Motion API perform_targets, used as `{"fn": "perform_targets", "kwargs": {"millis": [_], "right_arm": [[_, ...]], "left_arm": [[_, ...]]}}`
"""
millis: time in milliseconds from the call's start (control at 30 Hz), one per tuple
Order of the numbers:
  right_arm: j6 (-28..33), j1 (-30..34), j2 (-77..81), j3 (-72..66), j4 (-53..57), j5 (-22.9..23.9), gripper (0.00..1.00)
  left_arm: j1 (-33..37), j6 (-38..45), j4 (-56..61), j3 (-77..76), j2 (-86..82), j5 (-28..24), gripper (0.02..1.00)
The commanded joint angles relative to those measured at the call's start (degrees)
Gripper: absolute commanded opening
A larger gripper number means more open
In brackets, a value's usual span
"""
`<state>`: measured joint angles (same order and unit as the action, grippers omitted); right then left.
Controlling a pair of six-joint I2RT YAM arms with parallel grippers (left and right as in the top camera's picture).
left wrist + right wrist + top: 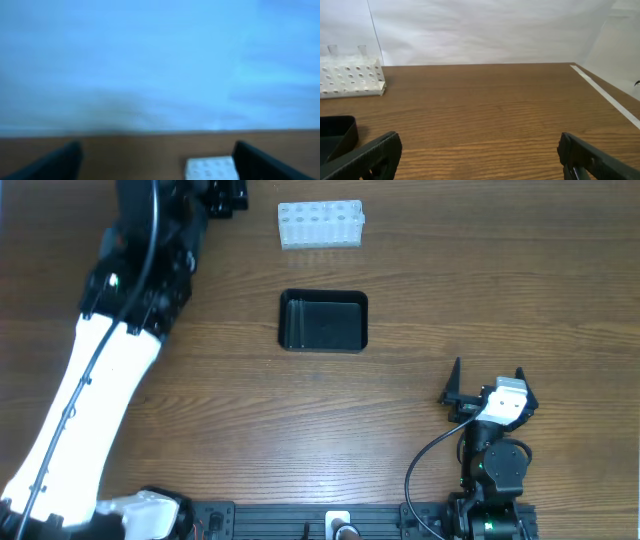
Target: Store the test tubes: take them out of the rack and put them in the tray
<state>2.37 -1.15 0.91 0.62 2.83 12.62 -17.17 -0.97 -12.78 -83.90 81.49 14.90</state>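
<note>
We hold left gripper [157, 161] spread near the white perforated plastic rack [320, 225]; right gripper [488, 380] gapes short of the black rectangular tray [323, 297].

White test-tube rack [320, 225]: a rectangular block with rows of round holes in its top and side, standing upright at the far side of the brown wooden desk [500, 280]. Two clear test tubes [332, 49] rise upright from its top, toward one end. Black rectangular tray [325, 325]: shallow, open side up, lying near the rack on its near side, apart from it.
</note>
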Motion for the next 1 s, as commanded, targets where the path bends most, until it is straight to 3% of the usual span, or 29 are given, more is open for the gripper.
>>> {"fn": "perform_targets", "kwargs": {"millis": [33, 133, 267, 667, 1000], "right_arm": [[0.04, 0.42, -0.57, -0.33, 0.07, 0.74, 0.991], [0.04, 0.42, -0.57, -0.33, 0.07, 0.74, 0.993], [0.04, 0.42, -0.57, -0.33, 0.07, 0.74, 0.991], [0.04, 0.42, -0.57, -0.33, 0.07, 0.74, 0.991], [0.04, 0.42, -0.57, -0.33, 0.07, 0.74, 0.991]], "left_arm": [[4.79, 9.81, 12.37, 17.66, -9.81, -13.64, 1.000], [8.57, 9.81, 23.02, 32.13, -17.35, -19.69, 0.993], [11.96, 9.81, 28.33, 46.80, -27.93, -22.60, 1.000], [15.87, 9.68, 25.97, 76.61, -65.90, -24.55, 1.000], [16.72, 9.57, 17.51, 83.56, -76.11, -26.25, 1.000]]}}
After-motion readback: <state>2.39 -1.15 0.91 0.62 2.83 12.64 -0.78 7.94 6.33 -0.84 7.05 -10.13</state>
